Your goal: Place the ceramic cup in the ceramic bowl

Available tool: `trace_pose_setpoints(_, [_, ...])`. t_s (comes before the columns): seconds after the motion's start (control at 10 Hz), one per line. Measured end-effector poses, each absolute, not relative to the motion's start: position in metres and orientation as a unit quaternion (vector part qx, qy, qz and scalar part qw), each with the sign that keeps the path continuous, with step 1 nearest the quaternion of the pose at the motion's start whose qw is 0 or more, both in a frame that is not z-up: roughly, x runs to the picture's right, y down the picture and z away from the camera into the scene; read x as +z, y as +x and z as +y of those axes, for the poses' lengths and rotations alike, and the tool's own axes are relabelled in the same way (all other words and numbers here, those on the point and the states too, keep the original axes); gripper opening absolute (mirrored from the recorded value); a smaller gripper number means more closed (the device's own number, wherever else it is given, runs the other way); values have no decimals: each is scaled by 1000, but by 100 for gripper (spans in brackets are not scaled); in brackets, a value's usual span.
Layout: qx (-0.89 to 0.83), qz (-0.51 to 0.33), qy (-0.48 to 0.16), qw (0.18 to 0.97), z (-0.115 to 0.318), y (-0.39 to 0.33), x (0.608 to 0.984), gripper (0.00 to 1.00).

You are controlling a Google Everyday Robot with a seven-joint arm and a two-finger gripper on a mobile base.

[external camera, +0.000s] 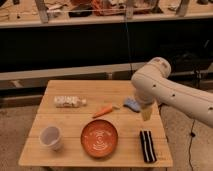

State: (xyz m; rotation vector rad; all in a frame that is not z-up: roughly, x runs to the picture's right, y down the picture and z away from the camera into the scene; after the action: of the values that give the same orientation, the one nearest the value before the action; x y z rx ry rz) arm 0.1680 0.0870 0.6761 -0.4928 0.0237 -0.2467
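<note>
The ceramic cup (51, 136) is small and white and stands upright near the front left of the wooden table (75, 122). To its right lies the ceramic bowl (100, 138), a wide orange-red dish with white arcs at its centre and nothing in it. My gripper (146, 114) hangs from the white arm (160, 87) above the table's right side, right of the bowl and far from the cup. It is open and holds nothing.
A clear plastic bottle (69, 102) lies on its side at the back left. An orange carrot (103, 111) and a blue sponge (132, 104) sit behind the bowl. A black striped object (147, 146) lies at the front right. Shelving stands behind the table.
</note>
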Motion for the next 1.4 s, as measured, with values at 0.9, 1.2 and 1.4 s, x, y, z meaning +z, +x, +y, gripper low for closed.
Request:
trace_pose_setpoints(0.9, [-204, -13, -214, 955, 83, 77, 676, 80])
trace_pose_setpoints(1.2, [-226, -31, -203, 952, 91, 50, 673, 80])
trace_pose_setpoints(1.4, [-244, -45, -197, 948, 98, 28, 671, 80])
